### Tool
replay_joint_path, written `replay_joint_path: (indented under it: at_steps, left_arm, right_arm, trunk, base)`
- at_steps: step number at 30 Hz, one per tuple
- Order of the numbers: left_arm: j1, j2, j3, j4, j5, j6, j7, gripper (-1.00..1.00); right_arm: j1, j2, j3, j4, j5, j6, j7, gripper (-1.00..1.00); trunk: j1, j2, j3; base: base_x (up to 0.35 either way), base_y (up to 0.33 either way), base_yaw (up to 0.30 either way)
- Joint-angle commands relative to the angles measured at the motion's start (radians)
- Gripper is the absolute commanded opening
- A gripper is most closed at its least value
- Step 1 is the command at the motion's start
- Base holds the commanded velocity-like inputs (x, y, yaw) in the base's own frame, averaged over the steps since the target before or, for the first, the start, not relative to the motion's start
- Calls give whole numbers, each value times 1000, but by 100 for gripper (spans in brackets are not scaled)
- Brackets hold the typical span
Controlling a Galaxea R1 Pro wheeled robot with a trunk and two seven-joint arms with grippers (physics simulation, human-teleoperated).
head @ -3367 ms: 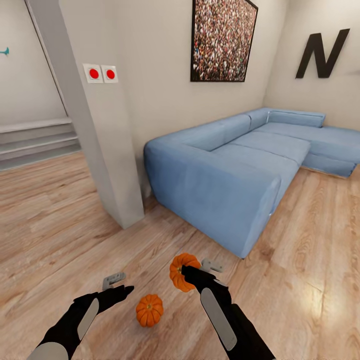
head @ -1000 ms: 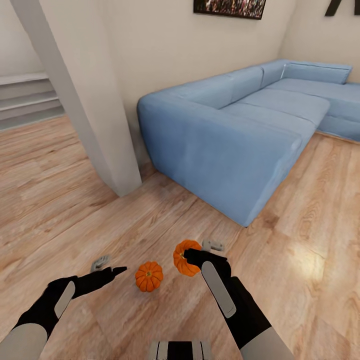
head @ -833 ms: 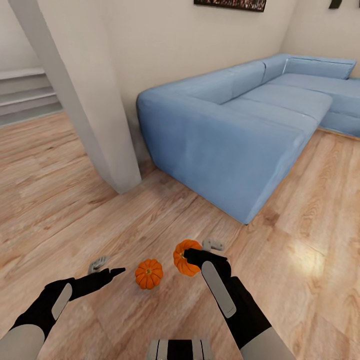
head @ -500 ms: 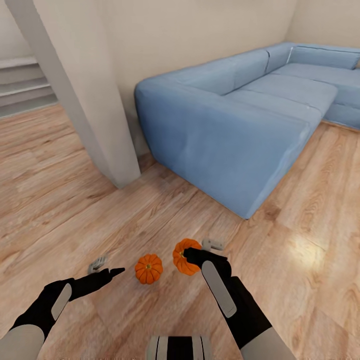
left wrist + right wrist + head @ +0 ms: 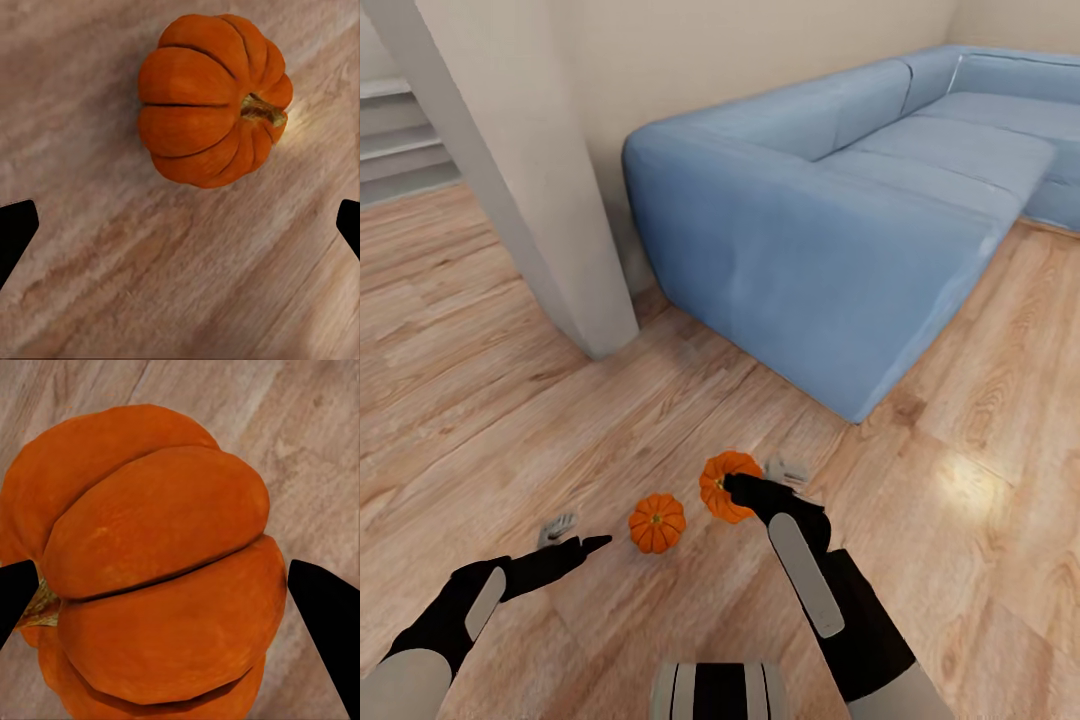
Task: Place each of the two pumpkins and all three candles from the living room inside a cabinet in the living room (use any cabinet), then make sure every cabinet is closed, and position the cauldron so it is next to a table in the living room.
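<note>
While both pumpkins are off the cabinet route: pickup stage, R held, L pending.

R gripper [image 5: 758,487] is clamped on the held pumpkin [image 5: 722,487], fingertips pressed to either flank in the R wrist view, stem [image 5: 39,604] turned sideways; it rides just above the wood floor [image 5: 500,420]. The loose pumpkin [image 5: 657,523] sits on the floor, stem up, between the two arms, near the held one but apart. L gripper [image 5: 565,535] hangs spread wide, nothing in it, short of the loose pumpkin; L wrist view shows the fruit ahead of the fingertips [image 5: 16,229], not between them. Blue sofa [image 5: 830,200] and white pillar [image 5: 520,180] stand beyond. Judged next: L arm fwd and down to straddle the ribs, then close.
</note>
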Motion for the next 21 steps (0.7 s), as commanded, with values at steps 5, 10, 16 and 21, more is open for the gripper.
replay_joint_path:
  at_steps: [5,10,16,21]
  left_arm:
    - [0,-1,2,0,4,7,-3,100]
    - [0,-1,1,0,4,7,-3,100]
    - [0,-2,1,0,4,6,-3,100]
    - [0,-2,1,-3,4,7,-5,100]
  right_arm:
    - [0,0,1,-52,-8,8,-11,-100]
    - [0,0,0,-57,-8,8,-11,-100]
    - [0,0,1,-57,-9,9,-11,-100]
    - [0,0,1,-56,-10,8,-11,-100]
  trunk:
    - [2,-1,-20]
    - [4,-3,-40]
    - [7,-4,-63]
    - [7,-4,-67]
  base:
    - [0,0,0]
    - [0,0,0]
    - [0,0,0]
    - [0,0,0]
